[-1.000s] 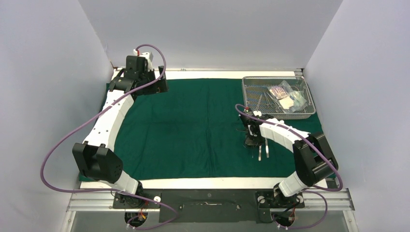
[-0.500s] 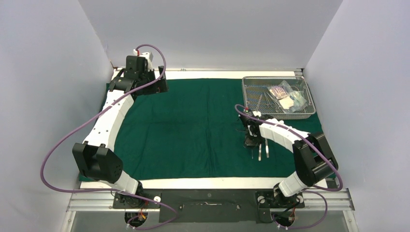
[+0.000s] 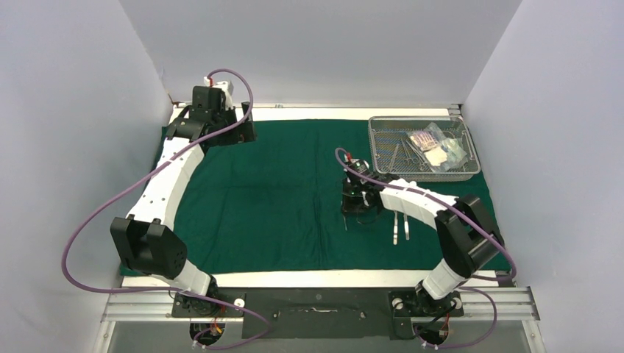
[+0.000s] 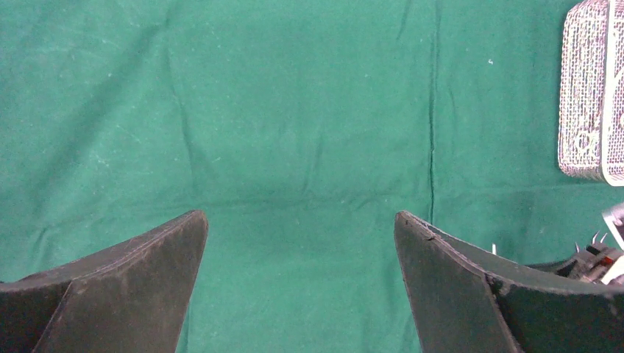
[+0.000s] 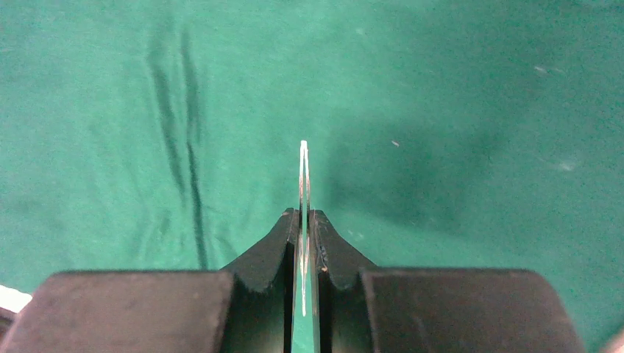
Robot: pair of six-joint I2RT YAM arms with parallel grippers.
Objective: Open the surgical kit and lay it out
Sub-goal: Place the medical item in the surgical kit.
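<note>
The dark green cloth [image 3: 279,191] lies spread flat over the table. The silver wire-mesh tray [image 3: 374,151] stands on its far right corner and holds ring-handled forceps [image 3: 403,153] and clear gauze packets [image 3: 435,145]. My right gripper [image 3: 355,209] is shut on thin steel tweezers [image 5: 303,176], held just above the cloth's middle right, tips pointing forward. Two steel instruments [image 3: 399,228] lie on the cloth to its right. My left gripper [image 4: 302,217] is open and empty over the cloth's far left corner [image 3: 243,132]. The tray's corner [image 4: 585,95] shows in the left wrist view.
White walls close in the left, right and back sides. The cloth has fold creases [image 5: 184,147] near the tweezers. The right arm's white link [image 3: 412,198] stretches over the cloth between the tray and the laid instruments.
My right gripper has moved left, away from the two laid instruments, carrying the tweezers. The left arm has not moved.
</note>
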